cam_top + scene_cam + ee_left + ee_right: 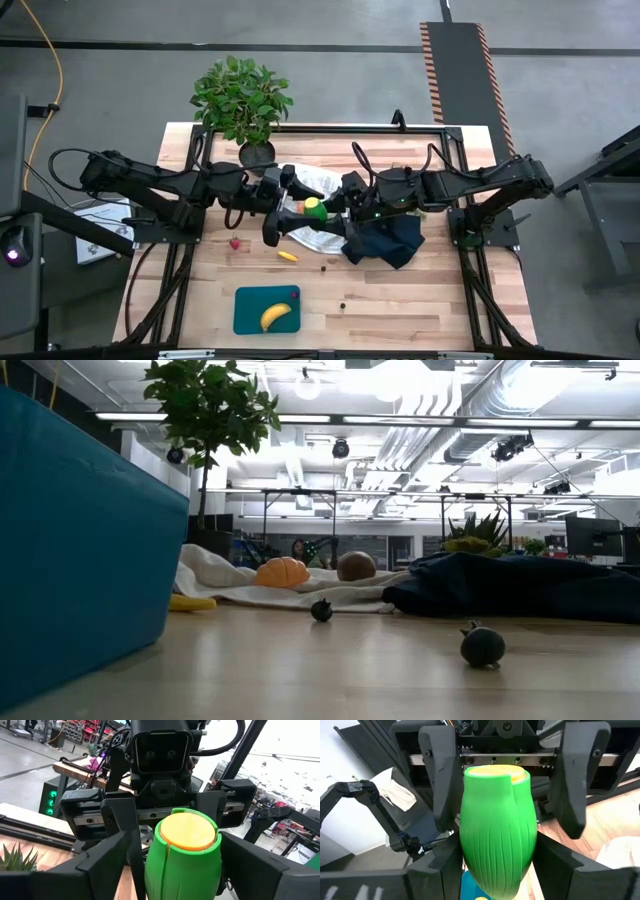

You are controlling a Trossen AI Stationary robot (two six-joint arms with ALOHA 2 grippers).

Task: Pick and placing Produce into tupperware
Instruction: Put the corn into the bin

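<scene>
A green pear-shaped piece [314, 208] with a flat yellow end is held in the air between both arms, above the white cloth [318, 236]. My right gripper [497, 870] is shut on it, coming from the table's right. My left gripper [298, 210] faces it from the left and is open. Its fingers [575, 780] stand on either side of the yellow end, with a clear gap on one side. The teal tupperware [250, 312] sits near the front edge with a yellow banana [276, 317] in it. An orange piece [283, 572] and a brown ball [356, 566] rest on the white cloth. My right gripper pinches the green piece between its two fingers by the ribbed green body [470, 865], toward the end away from the yellow cap. The fingers come level from the table's right. The piece is lifted clear, standing roughly upright with its yellow end up.
A red bit [235, 243], a small yellow piece [287, 256] and two dark bits [325, 268] [344, 304] lie on the bare wood. A dark navy cloth [392, 240] is bunched right of centre. A potted plant [243, 100] stands at the far edge.
</scene>
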